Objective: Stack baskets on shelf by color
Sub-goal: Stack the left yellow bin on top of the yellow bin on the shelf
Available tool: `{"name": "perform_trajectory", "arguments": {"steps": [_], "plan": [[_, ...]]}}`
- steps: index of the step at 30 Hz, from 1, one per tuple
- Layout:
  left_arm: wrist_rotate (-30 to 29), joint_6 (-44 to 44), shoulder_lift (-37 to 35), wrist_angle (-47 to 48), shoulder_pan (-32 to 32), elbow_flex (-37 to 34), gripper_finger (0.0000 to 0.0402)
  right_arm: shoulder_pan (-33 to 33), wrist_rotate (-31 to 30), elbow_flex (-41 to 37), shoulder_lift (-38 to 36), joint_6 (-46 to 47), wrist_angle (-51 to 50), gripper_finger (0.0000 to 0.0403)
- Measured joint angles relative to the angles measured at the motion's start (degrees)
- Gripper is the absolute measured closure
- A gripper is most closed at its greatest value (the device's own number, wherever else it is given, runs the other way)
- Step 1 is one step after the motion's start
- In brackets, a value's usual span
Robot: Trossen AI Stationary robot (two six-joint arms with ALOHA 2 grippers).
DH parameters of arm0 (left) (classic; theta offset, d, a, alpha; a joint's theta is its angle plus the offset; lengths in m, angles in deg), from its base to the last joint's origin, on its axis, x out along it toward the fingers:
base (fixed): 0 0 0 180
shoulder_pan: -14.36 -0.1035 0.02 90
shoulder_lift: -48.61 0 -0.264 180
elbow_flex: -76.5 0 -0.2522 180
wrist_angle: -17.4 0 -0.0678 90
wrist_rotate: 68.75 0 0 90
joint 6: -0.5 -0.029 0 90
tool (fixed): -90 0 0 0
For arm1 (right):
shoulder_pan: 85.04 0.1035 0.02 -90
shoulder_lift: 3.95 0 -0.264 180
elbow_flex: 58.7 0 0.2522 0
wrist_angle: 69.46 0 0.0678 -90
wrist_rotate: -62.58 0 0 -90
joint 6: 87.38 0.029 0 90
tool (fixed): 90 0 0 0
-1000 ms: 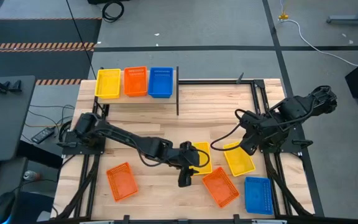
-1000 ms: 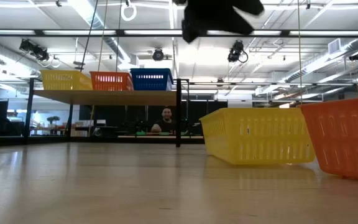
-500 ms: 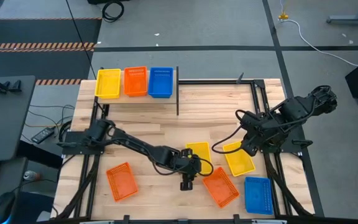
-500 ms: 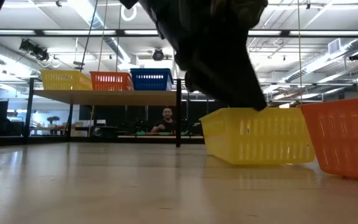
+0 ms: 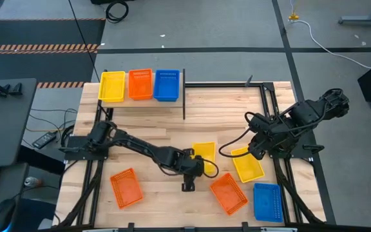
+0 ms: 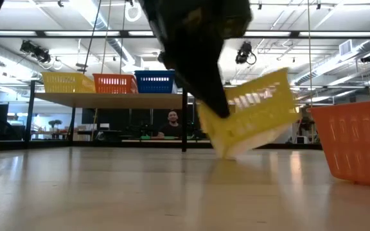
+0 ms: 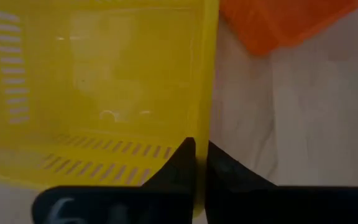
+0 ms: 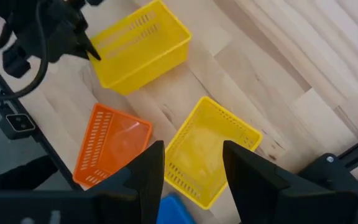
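Where the left arm reaches across the middle of the table in the high view, the left gripper [image 5: 194,169] clamps the near rim of a yellow basket [image 5: 204,154]. 3 baskets sit in a row on the shelf [image 5: 140,103] at the far left: yellow [image 5: 112,86], orange [image 5: 140,84], blue [image 5: 166,85]. Loose on the table: orange basket [image 5: 126,187] near left, orange basket [image 5: 228,193] near centre-right, a second yellow basket [image 5: 247,165] and a blue basket [image 5: 268,201] at right. The right gripper [image 5: 257,149] hangs just beside that second yellow basket.

Low view: the held yellow basket [image 6: 252,112] is tilted, right end raised, off the tabletop [image 6: 140,192]. The 3 shelf baskets show at far left.

Left wrist view: both fingers [image 7: 182,168] pinch the yellow basket's wall [image 7: 205,93], one either side.

Right wrist view: the right gripper's fingers [image 8: 151,168] stand apart, holding nothing, above the second yellow basket [image 8: 210,149].
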Motion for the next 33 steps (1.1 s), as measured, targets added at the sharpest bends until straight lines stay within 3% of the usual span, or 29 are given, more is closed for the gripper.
{"name": "perform_trajectory", "arguments": {"steps": [6, 12, 23, 33], "plan": [[-1.29, -0.64, -6.89, 6.00, -0.87, -0.11, 0.0393, 0.00, -1.92, 0.00, 0.00, -1.17, -0.01, 0.0233], [-7.57, -4.50, -15.48, 14.52, -1.32, -0.08, 0.0392, 0.00, -6.63, 0.00, 0.00, -1.33, -0.01, 0.0233], [-13.92, -7.73, -30.50, 36.14, -3.83, -0.06, 0.0392, -0.13, -14.54, 0.00, 0.00, -1.54, 1.05, 0.0233], [-21.95, -11.70, -40.43, 47.63, -9.19, -0.06, 0.0391, -1.68, -16.72, 0.00, 0.02, -1.72, 1.63, 0.0233]]}}
